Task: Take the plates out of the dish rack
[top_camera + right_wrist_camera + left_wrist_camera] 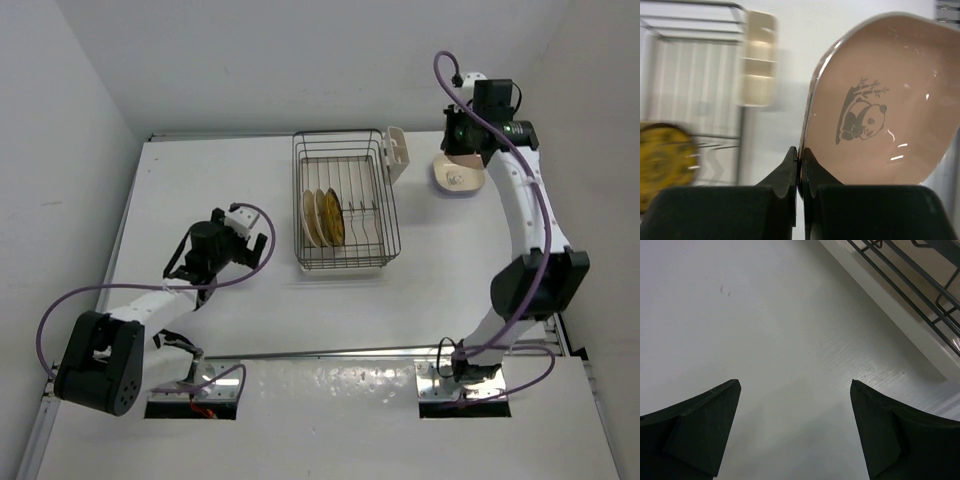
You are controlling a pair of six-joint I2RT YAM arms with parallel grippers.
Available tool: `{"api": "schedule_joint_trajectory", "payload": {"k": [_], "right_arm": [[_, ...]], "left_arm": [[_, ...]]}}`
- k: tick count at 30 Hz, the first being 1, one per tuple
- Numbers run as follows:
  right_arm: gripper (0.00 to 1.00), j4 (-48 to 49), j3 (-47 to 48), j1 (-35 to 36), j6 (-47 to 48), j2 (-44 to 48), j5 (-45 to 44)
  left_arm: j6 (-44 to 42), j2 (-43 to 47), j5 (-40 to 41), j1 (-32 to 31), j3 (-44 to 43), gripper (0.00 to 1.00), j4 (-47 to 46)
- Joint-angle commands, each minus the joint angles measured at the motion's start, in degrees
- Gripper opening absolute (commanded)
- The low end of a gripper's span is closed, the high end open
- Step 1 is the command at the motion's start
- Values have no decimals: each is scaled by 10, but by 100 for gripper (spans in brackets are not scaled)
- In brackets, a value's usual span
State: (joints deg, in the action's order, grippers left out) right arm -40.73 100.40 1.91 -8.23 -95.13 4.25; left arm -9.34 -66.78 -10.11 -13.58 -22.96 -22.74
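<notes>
The silver wire dish rack (345,200) stands at the table's middle back, with two cream plates (311,217) and a yellow-gold patterned plate (331,216) upright in it. My right gripper (462,150) is shut on the rim of a pinkish-beige rounded-square plate with a panda picture (875,105), held to the right of the rack; this plate also shows in the top view (456,176). My left gripper (795,385) is open and empty over bare table, left of the rack's corner (920,285). In the top view the left gripper (250,240) sits left of the rack.
A white cutlery cup (397,153) hangs on the rack's back right corner and also shows in the right wrist view (757,57). White walls close in the table at the back and both sides. The arm bases stand at the near edge.
</notes>
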Motion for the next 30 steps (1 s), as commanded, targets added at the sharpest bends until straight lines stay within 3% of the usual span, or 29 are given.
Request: {"api": "schedule_joint_trajectory", "payload": {"k": [1, 6, 19, 30], "right_arm": [[0, -29, 46, -9, 130, -65, -100], [0, -14, 87, -16, 212, -163, -130], [0, 46, 143, -58, 202, -328, -78], [0, 44, 151, -57, 190, -359, -54]], "left_arm": [[-29, -11, 13, -3, -44, 98, -21], [-46, -44, 25, 7, -88, 98, 3], [-58, -108, 36, 15, -147, 99, 40], [-63, -129, 39, 18, -156, 99, 44]]}}
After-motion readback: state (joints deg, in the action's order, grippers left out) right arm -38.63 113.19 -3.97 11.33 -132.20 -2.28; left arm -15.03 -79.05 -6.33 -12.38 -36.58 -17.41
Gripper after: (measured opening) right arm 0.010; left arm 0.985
